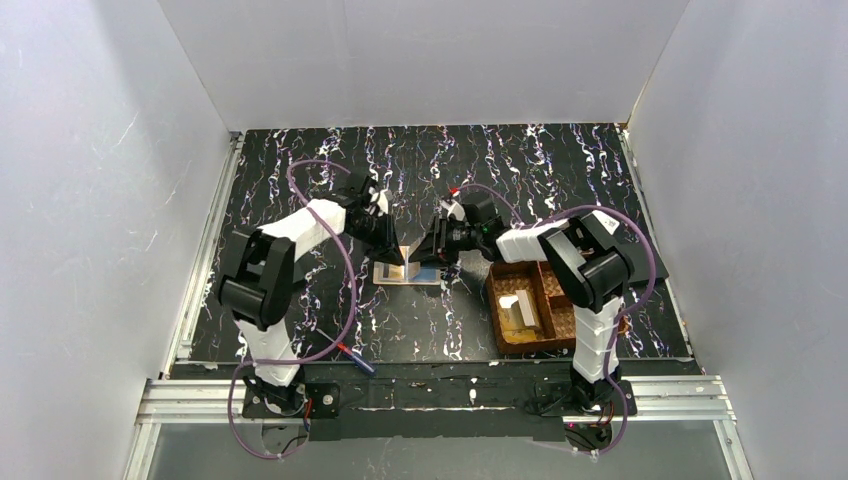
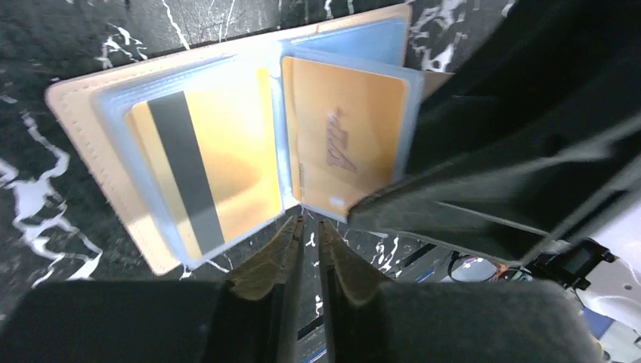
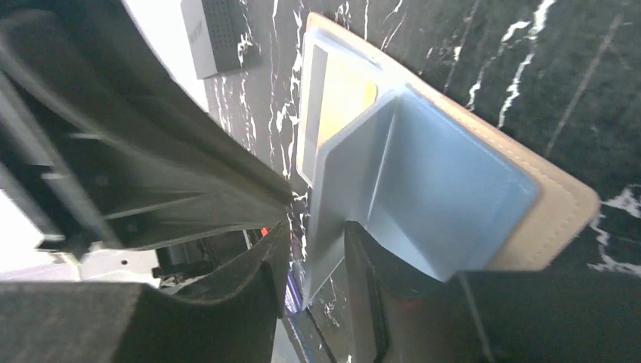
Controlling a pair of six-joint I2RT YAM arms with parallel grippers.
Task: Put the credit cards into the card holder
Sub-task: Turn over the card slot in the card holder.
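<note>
Black marbled table [image 1: 300, 160], woven basket [image 1: 505, 338] sitting at its right. Card holder [image 2: 75, 113] lying open at table centre, both arms meeting over it. Two gold credit cards [image 2: 227, 166] sitting in its clear sleeves. Left gripper [image 2: 308, 231] pointing at the spine edge, fingers drawn almost together, nothing between. Right gripper [image 3: 317, 231] straddling an upraised sleeve; clamped or not, cannot tell.

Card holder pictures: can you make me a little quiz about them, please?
1. True or false: the card holder lies open.
2. In the left wrist view, how many gold cards can you see in it? A one, B two, C five.
3. Fill in: the brown basket stands on the ___ arm's side.
Key: 1 true; 2 B; 3 right.
</note>
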